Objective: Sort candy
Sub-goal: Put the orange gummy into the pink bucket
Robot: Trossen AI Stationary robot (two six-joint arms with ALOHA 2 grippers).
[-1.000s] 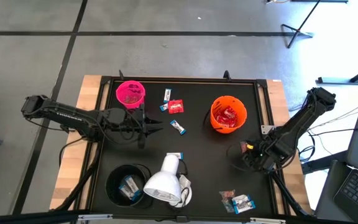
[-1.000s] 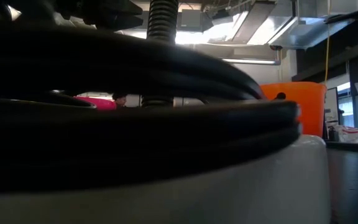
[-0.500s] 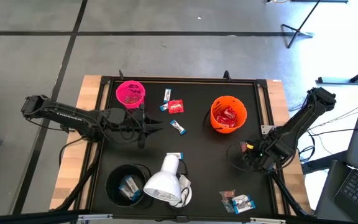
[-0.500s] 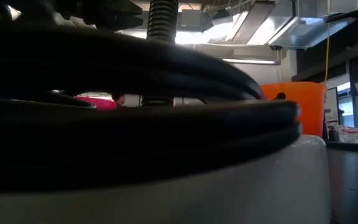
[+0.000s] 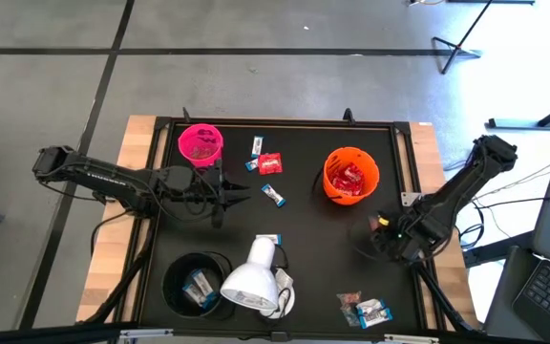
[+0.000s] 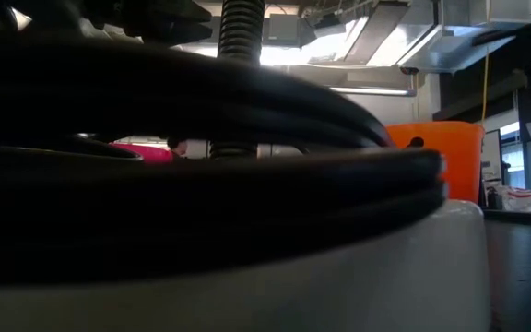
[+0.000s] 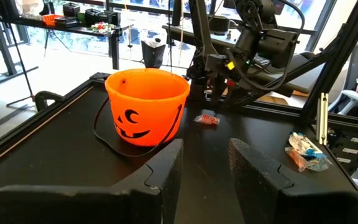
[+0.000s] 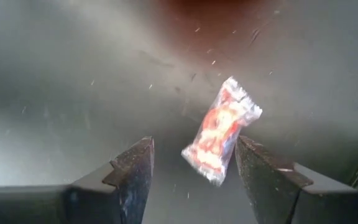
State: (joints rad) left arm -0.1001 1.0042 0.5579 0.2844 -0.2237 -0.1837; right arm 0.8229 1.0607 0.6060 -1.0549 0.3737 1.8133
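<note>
Hovering right gripper (image 8: 191, 171) wide over red-white candy (image 8: 221, 132), wrapper print unreadable; left gripper (image 7: 205, 163) parted, empty.

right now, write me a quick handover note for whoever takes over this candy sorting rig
Right gripper: open, low over the black table near the orange cup, a red packet between its fingers, not gripped.
Left gripper: open and empty, beside the pink cup.
Done: red packets in the orange cup, pinkish pieces in the pink cup, a wrapped piece in the black cup.
Left: loose candy mid-table, a white-and-blue bar, and a small pile at the near right edge. A white lamp head lies by the black cup.
</note>
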